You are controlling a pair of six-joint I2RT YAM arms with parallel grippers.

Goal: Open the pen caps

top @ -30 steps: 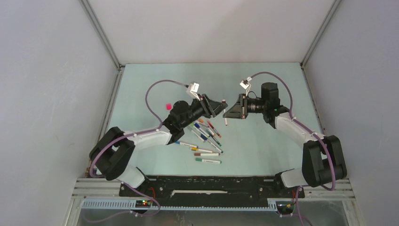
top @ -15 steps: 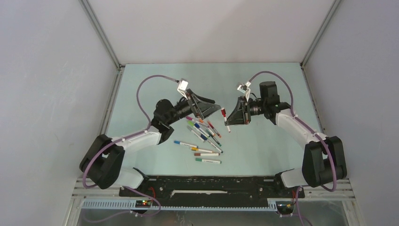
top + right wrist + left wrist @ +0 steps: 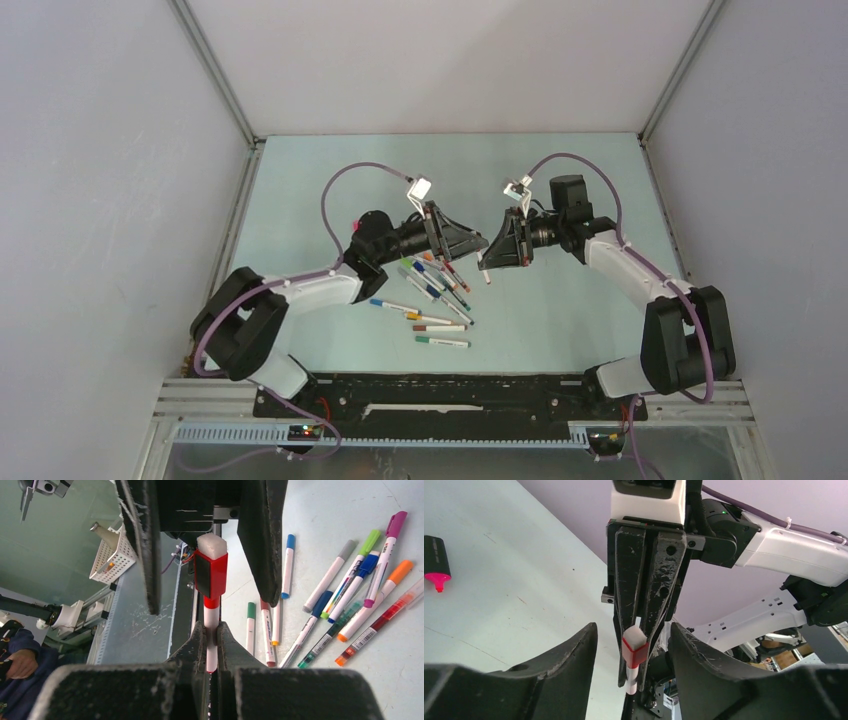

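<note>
My right gripper (image 3: 212, 630) is shut on the white barrel of a pen (image 3: 212, 647) and holds it above the table, red cap (image 3: 210, 572) pointing at the left gripper. In the left wrist view my left gripper (image 3: 633, 630) is open, its fingers (image 3: 574, 655) on either side of the red cap (image 3: 634, 652) without touching it. From above, the two grippers meet at mid-table, left (image 3: 481, 244), right (image 3: 489, 260). Several capped pens (image 3: 435, 290) lie on the table below them and also show in the right wrist view (image 3: 350, 595).
A short black highlighter (image 3: 435, 562) with its pink tip bare lies on the pale green table (image 3: 560, 310) behind the left gripper. Grey walls close in the table at the back and sides. The black rail (image 3: 450, 395) runs along the near edge.
My left gripper drew back to the left half a second ago and has now swung right again, its open jaws around the red cap. My right gripper shifted slightly with the pen.
</note>
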